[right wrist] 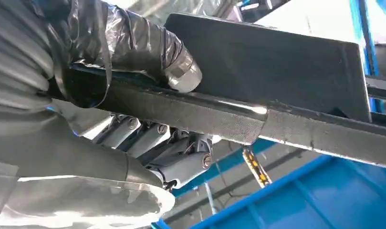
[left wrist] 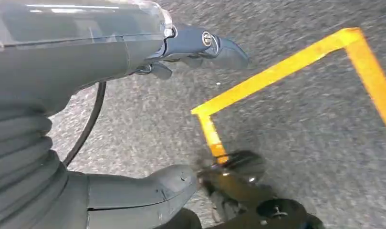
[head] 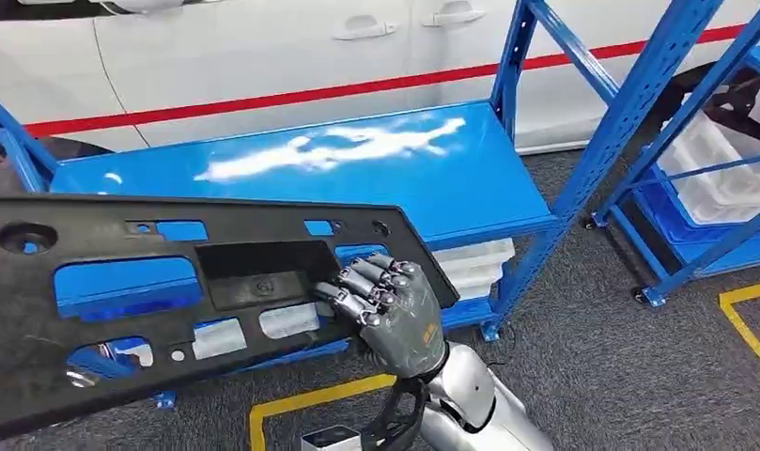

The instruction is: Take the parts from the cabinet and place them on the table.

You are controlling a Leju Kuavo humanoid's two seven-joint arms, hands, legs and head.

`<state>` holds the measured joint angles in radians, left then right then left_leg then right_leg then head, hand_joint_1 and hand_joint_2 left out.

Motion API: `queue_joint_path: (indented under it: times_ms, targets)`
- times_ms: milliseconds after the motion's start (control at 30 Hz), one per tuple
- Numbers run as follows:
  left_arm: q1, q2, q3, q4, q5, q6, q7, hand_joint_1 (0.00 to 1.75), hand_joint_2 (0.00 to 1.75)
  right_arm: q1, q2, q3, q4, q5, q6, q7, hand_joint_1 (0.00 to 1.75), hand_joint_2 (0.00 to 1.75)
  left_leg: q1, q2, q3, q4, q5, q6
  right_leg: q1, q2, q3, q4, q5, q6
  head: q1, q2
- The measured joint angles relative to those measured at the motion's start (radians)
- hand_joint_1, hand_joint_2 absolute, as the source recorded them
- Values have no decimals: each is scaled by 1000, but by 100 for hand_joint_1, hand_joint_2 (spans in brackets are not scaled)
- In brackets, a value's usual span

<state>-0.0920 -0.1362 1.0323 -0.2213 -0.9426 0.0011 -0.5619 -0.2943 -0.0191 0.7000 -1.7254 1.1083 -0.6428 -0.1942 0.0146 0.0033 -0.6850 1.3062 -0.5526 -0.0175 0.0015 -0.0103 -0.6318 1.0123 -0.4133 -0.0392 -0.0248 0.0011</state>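
A long black plastic panel [head: 19,319] with several cutouts is held slanting in front of the blue shelf [head: 357,178], its left end running out of the head view. My right hand [head: 390,305] grips the panel's lower right edge from below. In the right wrist view the film-wrapped thumb [right wrist: 176,67] lies over the panel's rim [right wrist: 276,62] and the fingers [right wrist: 152,143] curl under it. My left hand [left wrist: 76,62] hangs over the grey floor, thumb and fingers apart with nothing between them.
The blue rack's upright [head: 620,122] stands right of the panel, with a white bin [head: 474,263] on its lower level. A second rack at the far right holds white bins [head: 714,178]. A white car [head: 263,47] stands behind. Yellow tape [head: 301,399] marks the floor.
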Motion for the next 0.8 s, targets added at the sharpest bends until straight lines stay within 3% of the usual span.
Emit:
queue_joint_path:
  times_ms: [33,67,133,233,267,300,333,400,433,467,500,533,567,600,633,667,733,767,800]
  targets:
    - [-1,0,0,0,0,0,0,0,175,-3,0,0,0,-9,5,0,175,175,0,0,52,-58,42,2,0,0,-19,6,11,3,0,0]
    - [-2,0,0,0,0,-2,0,0,175,-6,0,0,0,-16,11,0,175,175,0,0,116,-137,60,6,0,0,-34,12,20,5,0,0]
    - [-9,0,0,0,-1,-6,-2,0,175,-13,3,0,0,-33,21,-1,175,175,-8,-1,239,-318,2,18,5,1,-50,22,34,15,0,0]
    - [-7,-1,0,0,-2,-7,-3,0,175,-22,8,1,0,-55,35,-3,175,175,-15,-2,217,-313,16,35,-2,-3,-47,9,67,33,0,0]
    - [-4,-2,0,0,-2,-7,-3,0,175,-23,8,1,0,-57,36,-3,175,175,-7,-1,209,-326,35,44,6,-1,-50,6,77,41,1,0]
    - [-5,-5,0,0,-2,-7,-3,0,175,-23,8,1,1,-57,36,-3,175,175,-4,8,201,-328,50,50,-2,7,-60,20,44,44,0,0]
    - [-5,-5,0,0,-3,-8,-3,0,175,-24,8,3,1,-57,38,-3,175,175,-3,8,184,-328,64,62,-4,8,-74,64,-29,48,1,0]
    - [-5,-5,0,0,-6,-10,-3,0,175,-23,8,3,2,-58,41,-3,175,175,-4,8,153,-326,91,64,-10,8,-107,214,-155,57,1,0]
    - [-3,-5,0,0,-6,-11,-2,0,175,-23,8,3,3,-58,43,-1,175,175,-4,9,136,-324,103,62,-12,8,-118,283,-177,61,1,0]
    - [-2,-5,0,0,-7,-12,-1,0,175,-23,8,3,4,-58,45,0,175,175,-4,9,117,-320,115,59,-14,8,-117,328,-168,64,1,0]
    - [-1,-5,0,0,-8,-14,0,0,175,-23,8,3,6,-60,47,0,175,175,-4,10,99,-316,125,56,-17,8,-98,329,-134,66,1,0]
    - [0,-5,0,0,-9,-15,0,0,175,-22,8,3,7,-60,47,0,175,175,-3,10,83,-311,133,53,-20,8,-58,294,-96,67,1,0]
    - [0,-5,0,0,-13,-16,2,0,175,-22,8,3,8,-61,47,0,175,175,-3,10,68,-305,141,50,-23,8,2,220,-73,66,1,0]
    - [0,-5,0,0,-18,-16,4,0,175,-22,8,3,8,-61,47,1,175,175,-3,8,57,-296,148,44,-25,8,86,113,-80,64,1,0]
    - [2,-5,0,0,-19,-16,5,0,175,-23,9,3,8,-61,46,2,175,175,-7,7,46,-288,151,38,-19,9,141,26,-121,61,1,0]
    - [2,-5,0,0,-22,-16,6,0,175,-21,10,2,8,-61,45,2,175,175,-5,7,44,-286,160,30,-15,11,149,9,-131,51,0,0]
    - [2,-5,0,0,-25,-16,7,0,175,-18,9,2,8,-61,44,2,175,175,-2,7,42,-291,177,16,-9,11,135,10,-120,40,0,0]
    - [7,-5,0,0,-27,-18,8,0,175,-16,9,1,8,-61,44,2,175,175,-1,6,37,-293,188,8,-11,11,126,4,-107,27,1,0]
    - [7,-5,0,0,-30,-18,8,0,175,-16,9,1,8,-61,44,2,175,175,6,4,27,-283,169,5,-16,5,115,2,-94,17,1,0]
